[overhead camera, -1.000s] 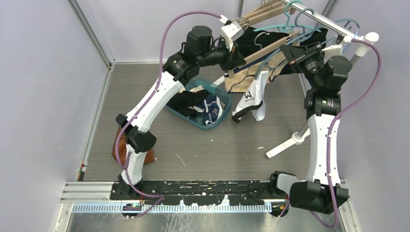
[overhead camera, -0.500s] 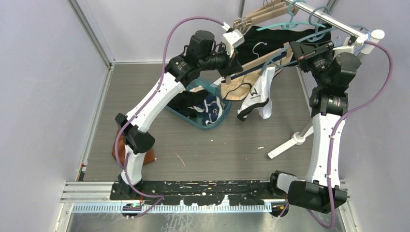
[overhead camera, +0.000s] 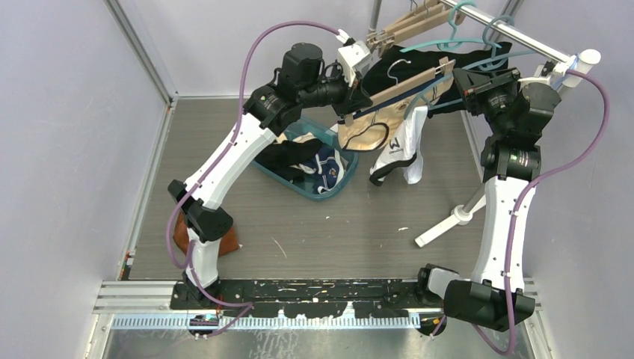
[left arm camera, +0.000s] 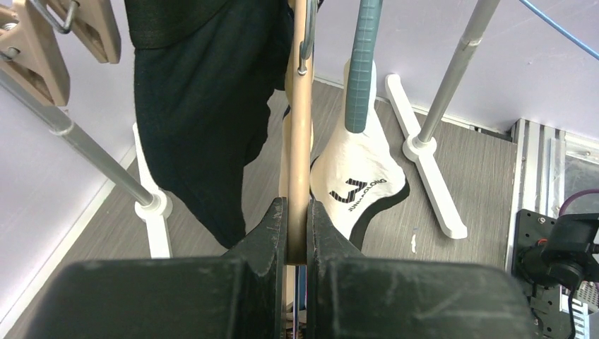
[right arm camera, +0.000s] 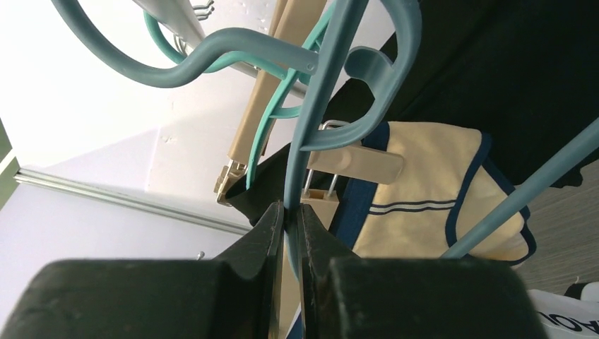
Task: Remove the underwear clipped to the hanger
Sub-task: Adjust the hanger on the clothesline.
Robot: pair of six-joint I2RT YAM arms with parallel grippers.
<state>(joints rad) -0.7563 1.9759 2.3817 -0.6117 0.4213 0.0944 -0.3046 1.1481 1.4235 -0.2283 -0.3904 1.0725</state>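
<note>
A tan wooden clip hanger (overhead camera: 411, 78) slants below the rack rail. Cream underwear with navy trim (overhead camera: 365, 133) hangs from it, held by a wooden clip (right arm camera: 353, 164). My left gripper (overhead camera: 357, 96) is shut on the low end of the wooden bar (left arm camera: 299, 141), which runs straight out from between the jaws. White underwear with black trim (overhead camera: 400, 149) hangs beside the cream pair from a blue-grey plastic hanger (right arm camera: 319, 106). My right gripper (right arm camera: 288, 212) is shut on that plastic hanger's thin arm, just right of the garments in the top view.
A teal basket (overhead camera: 338, 191) with dark clothes sits on the floor under the left arm. The metal rack rail (overhead camera: 516, 37) carries more hangers and black garments (left arm camera: 205, 106). The rack's white foot (overhead camera: 441, 224) lies at the right. A brown object (overhead camera: 183, 233) sits by the left arm's base.
Both arms shifted with their hangers: the wooden hanger's left end moved left, the white underwear swung right and higher, and the rack rail's end moved right.
</note>
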